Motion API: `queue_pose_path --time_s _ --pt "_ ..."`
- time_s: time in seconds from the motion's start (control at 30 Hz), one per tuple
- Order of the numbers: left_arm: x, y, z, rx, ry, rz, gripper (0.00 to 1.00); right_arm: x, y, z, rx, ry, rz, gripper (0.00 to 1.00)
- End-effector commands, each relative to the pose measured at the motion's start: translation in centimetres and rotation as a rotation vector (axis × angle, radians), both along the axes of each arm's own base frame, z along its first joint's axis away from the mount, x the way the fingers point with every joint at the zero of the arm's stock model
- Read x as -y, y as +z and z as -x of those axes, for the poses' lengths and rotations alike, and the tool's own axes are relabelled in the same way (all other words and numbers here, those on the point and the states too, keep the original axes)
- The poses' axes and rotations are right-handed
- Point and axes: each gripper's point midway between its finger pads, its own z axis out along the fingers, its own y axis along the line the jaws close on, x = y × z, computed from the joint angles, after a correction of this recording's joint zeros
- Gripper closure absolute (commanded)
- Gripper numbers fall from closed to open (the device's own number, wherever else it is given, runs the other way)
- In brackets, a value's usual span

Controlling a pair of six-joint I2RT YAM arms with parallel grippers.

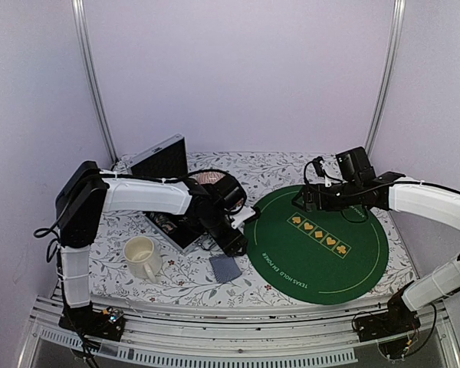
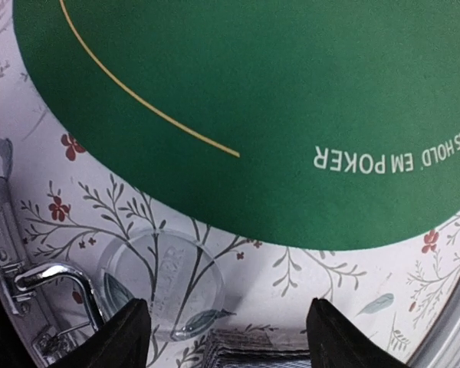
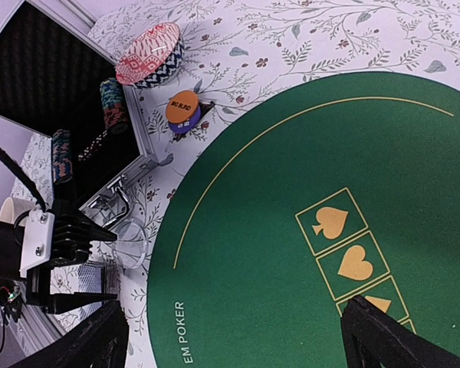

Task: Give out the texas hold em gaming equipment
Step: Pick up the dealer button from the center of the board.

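Note:
A grey-blue-backed deck of cards lies on the flowered cloth just left of the round green poker mat. My left gripper hangs low over it, open. In the left wrist view the deck sits between the fingers with a gap on its left side. A clear disc lies beside the left finger. My right gripper hovers open above the mat's far edge with nothing in it. An orange disc on a purple one lies off the mat. Chip stacks stand in the case.
An open black case stands at the back left, its metal latch close to my left gripper. A cream mug is at the front left. A pink striped round object sits to the right of the case.

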Motion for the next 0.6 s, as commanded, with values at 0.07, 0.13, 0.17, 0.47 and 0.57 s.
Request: queue_pose_path --time_s 0.07,0.13,0.17,0.47,0.57 --pt "-1.0 -1.3 0.1 -0.048 -0.032 -0.057 0.27 0.4 0.7 -0.9 0.024 -0.026 0.042 0.01" --pt "-1.6 -1.8 -0.5 -0.072 -0.010 -0.058 0.28 0.4 0.8 -0.7 0.015 -0.026 0.036 0.01" --pt "-1.9 -1.9 -0.9 -0.072 0.002 -0.059 0.28 0.5 0.7 -0.6 0.013 -0.028 0.036 0.01" --pt "-2.7 -1.7 -1.5 -0.051 0.011 -0.084 0.23 0.9 1.5 -0.8 0.029 -0.051 0.040 0.01" --pt "-3.1 -2.4 -1.7 -0.077 0.023 -0.090 0.21 0.5 1.5 -1.2 0.027 -0.038 0.046 0.01"
